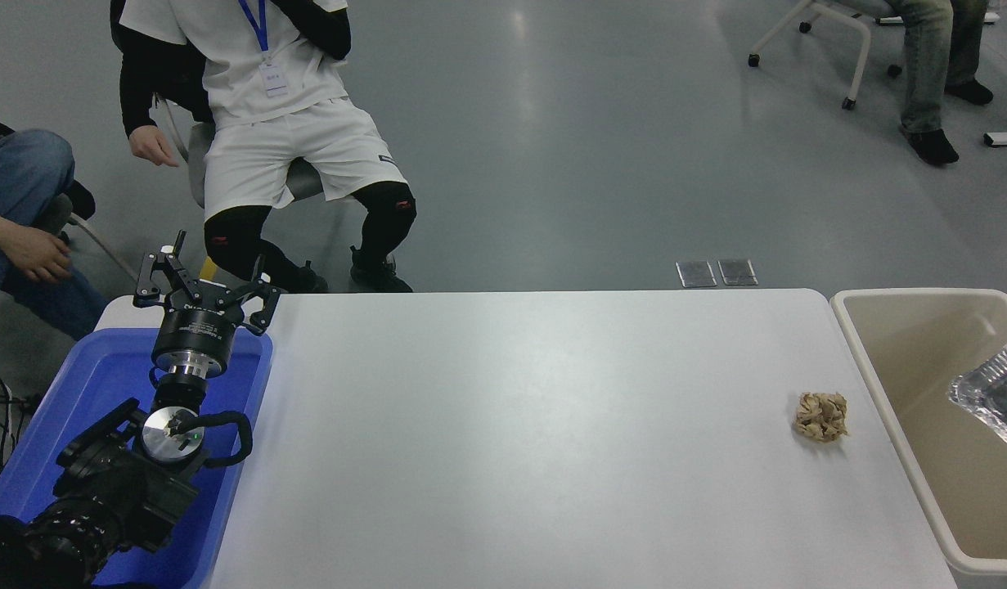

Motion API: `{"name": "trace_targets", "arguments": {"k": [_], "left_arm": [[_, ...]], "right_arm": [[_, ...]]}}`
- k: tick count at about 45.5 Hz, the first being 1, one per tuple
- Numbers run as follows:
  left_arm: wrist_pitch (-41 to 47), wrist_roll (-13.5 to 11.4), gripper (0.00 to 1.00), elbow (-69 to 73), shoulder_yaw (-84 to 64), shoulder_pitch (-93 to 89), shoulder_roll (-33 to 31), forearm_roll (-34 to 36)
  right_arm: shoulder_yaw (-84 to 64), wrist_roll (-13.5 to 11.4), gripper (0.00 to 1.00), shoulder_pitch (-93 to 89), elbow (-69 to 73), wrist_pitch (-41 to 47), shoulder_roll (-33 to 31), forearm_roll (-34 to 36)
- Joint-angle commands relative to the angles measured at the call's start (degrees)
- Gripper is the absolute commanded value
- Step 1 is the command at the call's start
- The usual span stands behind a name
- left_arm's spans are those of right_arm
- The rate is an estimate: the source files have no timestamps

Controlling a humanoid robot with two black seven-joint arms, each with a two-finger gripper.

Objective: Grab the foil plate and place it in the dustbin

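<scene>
The shiny foil plate (995,393) shows only partly at the right edge of the head view, held up over the beige dustbin (875,384), which stands against the table's right end. My right gripper and arm are out of view. The left arm is parked at the lower left over the blue bin, and its gripper (206,283) is open with nothing between its fingers.
A crumpled tan paper wad (820,416) lies on the white table (511,442) near its right edge. A blue plastic bin (78,393) stands at the left. People sit at the far left and top right.
</scene>
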Motion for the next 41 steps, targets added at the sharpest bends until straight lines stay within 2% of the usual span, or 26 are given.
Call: {"name": "trace_targets", "arguments": {"k": [1,12,41], "left_arm": [[0.00,-0.01,0.99,0.00,0.00,0.00,0.00,-0.01],[0.00,-0.01,0.99,0.00,0.00,0.00,0.00,-0.01],[0.00,-0.01,0.99,0.00,0.00,0.00,0.00,0.08]], "right_arm": [[0.15,-0.07,0.00,-1.82,-1.71,-5.33,3.11,1.50],[0.06,0.02,0.00,-3.84,-5.93,-6.12,7.33,1.59],[-0.64,0.11,0.00,-4.63,-6.90,-9.02,9.01,1.50]]}}
